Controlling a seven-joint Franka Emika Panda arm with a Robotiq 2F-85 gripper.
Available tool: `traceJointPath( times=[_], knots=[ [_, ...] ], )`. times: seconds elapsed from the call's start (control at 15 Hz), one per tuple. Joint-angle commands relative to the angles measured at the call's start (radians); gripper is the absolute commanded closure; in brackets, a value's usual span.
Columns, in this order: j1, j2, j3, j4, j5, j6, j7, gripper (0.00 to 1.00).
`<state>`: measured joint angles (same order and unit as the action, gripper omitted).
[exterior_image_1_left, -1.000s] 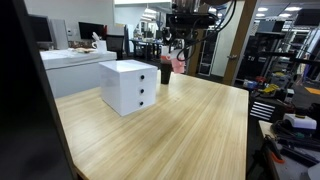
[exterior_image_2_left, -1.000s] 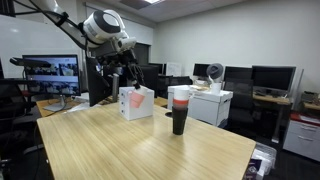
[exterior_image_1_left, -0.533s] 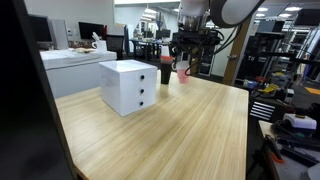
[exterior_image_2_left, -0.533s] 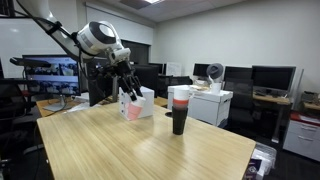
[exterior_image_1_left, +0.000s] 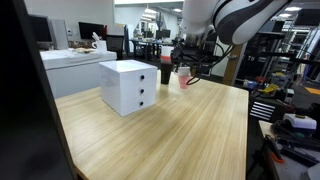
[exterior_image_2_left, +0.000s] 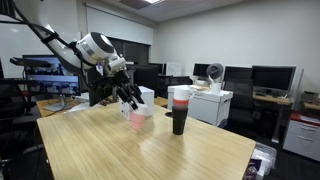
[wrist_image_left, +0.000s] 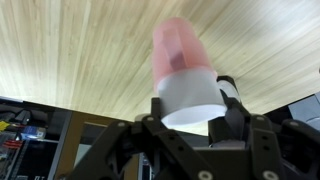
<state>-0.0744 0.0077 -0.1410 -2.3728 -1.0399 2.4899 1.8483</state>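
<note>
Pink, see-through cup (wrist_image_left: 182, 50) with a white band at its wider end: we list it first, since the gripper (wrist_image_left: 190, 100) has it in hand. In the wrist view the jaws are clenched on the white band, one dark finger (wrist_image_left: 160, 108) on either side, and the pink end points away toward the wood grain.

Landmark: white box (exterior_image_1_left: 129, 86) with three small dark knobs on its front, standing on the wooden table (exterior_image_1_left: 175, 135).

Cup, position: in an exterior view the cup (exterior_image_1_left: 185, 77) hangs from the gripper (exterior_image_1_left: 186, 70) beyond the box, near the far edge of the table. In an exterior view the cup (exterior_image_2_left: 138, 121) sits low over the table (exterior_image_2_left: 130, 155) in front of the box (exterior_image_2_left: 147, 95), under the gripper (exterior_image_2_left: 130, 102), and covers part of the box. We cannot tell whether the cup's lower end touches the wood.

Tumbler (exterior_image_2_left: 179, 115): dark body, pale top, upright on the table, beside the box and apart from it. We also find the tumbler (exterior_image_1_left: 166, 73) just behind the box's far corner, between the box and the held cup.

Arm: pale, rounded, reaching in from above in both exterior views.

Surroundings: desks and monitors, well apart from the box.
</note>
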Motion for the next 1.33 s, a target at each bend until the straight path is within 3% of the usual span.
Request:
traceJointPath(
  times=[0.0, 0.33, 0.6, 0.67, 0.87, 1.27],
  knots=[
    [-0.013, 0.042, 0.008, -0.001, -0.11, 0.031, 0.138, 0.59],
    [-0.007, 0.114, 0.007, 0.021, -0.176, 0.03, 0.244, 0.59],
    [-0.003, 0.142, 0.013, 0.037, -0.176, 0.029, 0.254, 0.59],
    [-0.003, 0.142, 0.014, 0.039, -0.171, 0.03, 0.25, 0.09],
    [-0.002, 0.14, 0.02, 0.035, -0.157, 0.019, 0.223, 0.01],
    [-0.002, 0.137, 0.025, 0.038, -0.148, 0.003, 0.201, 0.0]
  ],
)
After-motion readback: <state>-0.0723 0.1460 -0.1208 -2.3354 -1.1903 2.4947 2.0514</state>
